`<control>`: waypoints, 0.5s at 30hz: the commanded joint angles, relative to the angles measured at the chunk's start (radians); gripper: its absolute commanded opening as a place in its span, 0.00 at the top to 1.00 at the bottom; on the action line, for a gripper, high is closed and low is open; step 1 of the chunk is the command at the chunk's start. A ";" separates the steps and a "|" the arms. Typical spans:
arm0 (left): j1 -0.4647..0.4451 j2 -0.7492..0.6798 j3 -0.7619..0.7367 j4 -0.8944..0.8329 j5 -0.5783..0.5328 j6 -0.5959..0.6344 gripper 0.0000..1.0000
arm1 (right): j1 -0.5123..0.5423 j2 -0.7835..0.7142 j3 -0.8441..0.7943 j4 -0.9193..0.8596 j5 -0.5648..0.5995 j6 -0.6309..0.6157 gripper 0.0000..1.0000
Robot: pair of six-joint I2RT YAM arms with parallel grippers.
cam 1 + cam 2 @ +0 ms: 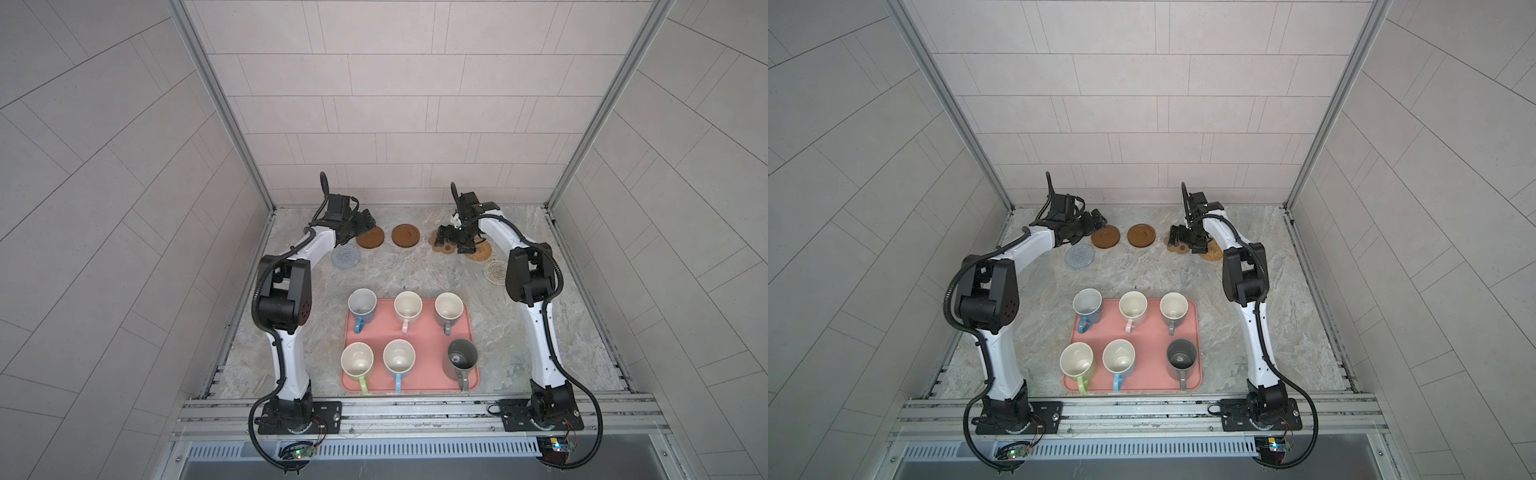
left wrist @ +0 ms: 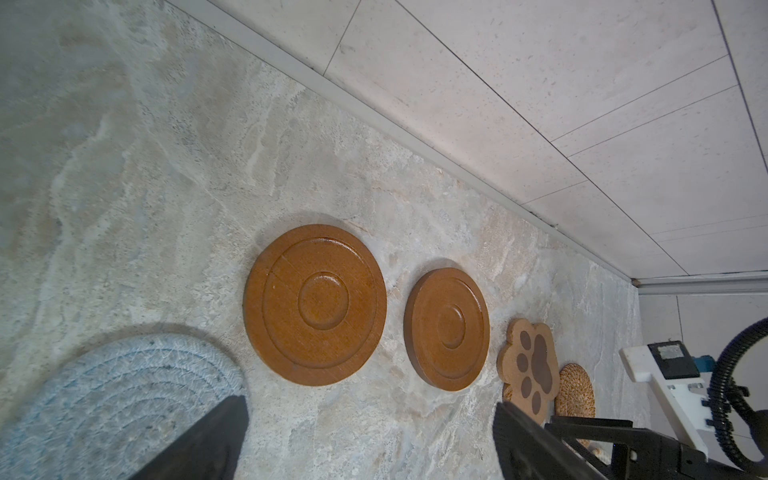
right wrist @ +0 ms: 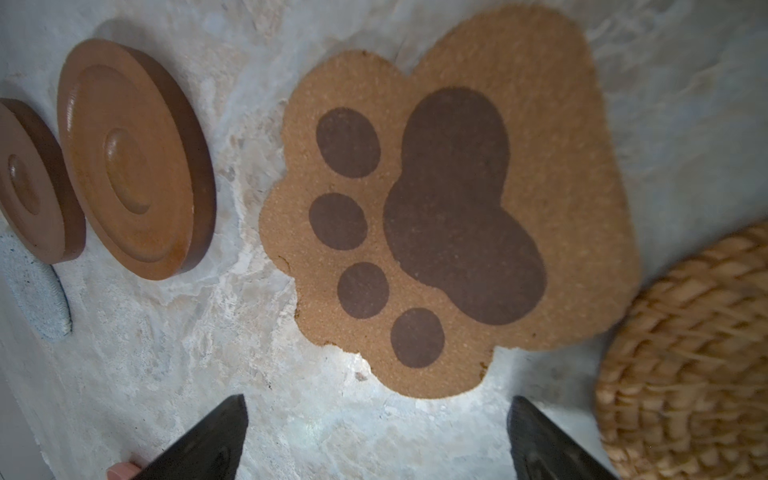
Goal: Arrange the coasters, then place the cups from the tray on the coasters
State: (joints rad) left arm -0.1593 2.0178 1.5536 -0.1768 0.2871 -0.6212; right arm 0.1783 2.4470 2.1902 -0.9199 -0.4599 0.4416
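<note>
Six coasters lie in an arc at the back: grey-blue crochet (image 1: 345, 257), two brown discs (image 1: 370, 240) (image 1: 405, 236), paw-shaped (image 3: 453, 216), golden rattan (image 1: 480, 251) and pale beige woven (image 1: 495, 272). My left gripper (image 2: 370, 403) hovers open over bare table beside the nearer brown disc (image 2: 316, 305), nothing between its fingers. Open and empty too, my right gripper (image 3: 378, 399) hangs just off the paw coaster's edge. The pink tray (image 1: 424, 336) at the front holds six upright cups: blue (image 1: 362, 303), pale pink (image 1: 408, 306), grey (image 1: 449, 309), yellow-green (image 1: 357, 360), light blue (image 1: 399, 357), dark grey (image 1: 460, 357).
Tiled walls close in the marble table (image 1: 299, 316) at the back and both sides. A metal rail (image 1: 415, 411) with both arm bases runs along the front edge. The right arm's elbow (image 1: 528, 278) covers part of the beige coaster.
</note>
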 commanded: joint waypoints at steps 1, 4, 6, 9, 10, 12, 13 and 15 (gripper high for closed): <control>0.004 0.003 0.011 0.005 -0.007 -0.002 0.00 | 0.004 0.027 -0.001 0.016 -0.020 0.020 0.01; 0.004 0.002 0.011 0.003 -0.008 -0.002 0.00 | 0.007 0.033 -0.001 0.021 -0.026 0.025 0.01; 0.004 0.002 0.011 0.003 -0.007 -0.002 0.00 | 0.010 0.037 -0.002 0.026 -0.032 0.026 0.01; 0.003 0.002 0.011 0.003 -0.007 -0.002 0.00 | 0.010 0.044 0.000 0.033 -0.040 0.035 0.01; 0.004 0.002 0.011 0.003 -0.006 -0.002 0.00 | 0.011 0.046 0.000 0.035 -0.041 0.039 0.01; 0.004 0.002 0.011 0.002 -0.007 -0.002 0.00 | 0.011 0.049 0.002 0.043 -0.045 0.045 0.01; 0.004 0.001 0.011 0.002 -0.008 -0.002 0.00 | 0.011 0.050 0.002 0.046 -0.045 0.050 0.01; 0.004 0.001 0.011 0.001 -0.007 -0.002 0.00 | 0.011 0.055 0.003 0.056 -0.049 0.058 0.01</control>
State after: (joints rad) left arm -0.1593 2.0178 1.5536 -0.1772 0.2871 -0.6212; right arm 0.1833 2.4619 2.1906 -0.8715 -0.4980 0.4801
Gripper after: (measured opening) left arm 0.999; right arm 0.993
